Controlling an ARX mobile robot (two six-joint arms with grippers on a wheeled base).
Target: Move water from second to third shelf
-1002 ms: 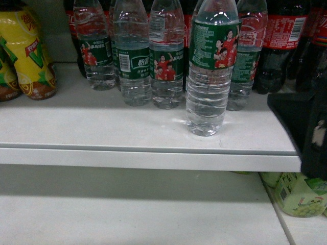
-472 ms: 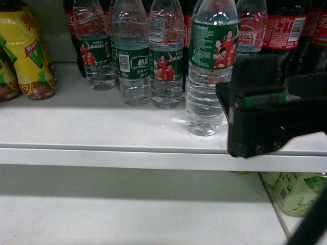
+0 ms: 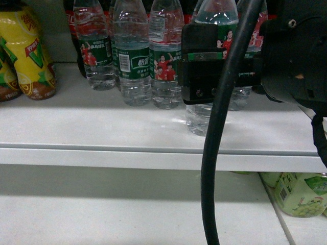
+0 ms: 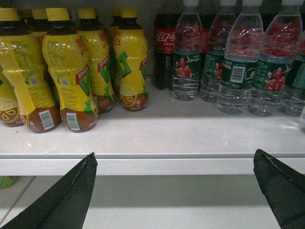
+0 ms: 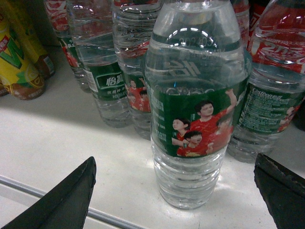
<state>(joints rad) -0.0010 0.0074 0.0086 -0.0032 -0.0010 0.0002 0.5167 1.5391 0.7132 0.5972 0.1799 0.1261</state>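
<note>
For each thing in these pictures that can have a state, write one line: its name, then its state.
Front water bottle: upright on the shelf, full, between the open right pincer's fingers, not visibly gripped.
Right pincer: open.
Left pincer: open, holding nothing, below the shelf edge.
Other water bottles: upright, in a row behind.
Yellow drink bottles: upright, capped.

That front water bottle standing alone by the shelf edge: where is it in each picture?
Head: front water bottle right of centre, mostly behind the right gripper.
Left wrist: only a sliver at the far right edge, if at all.
Right wrist: centre, large.
Shared landmark: the yellow bottles.
</note>
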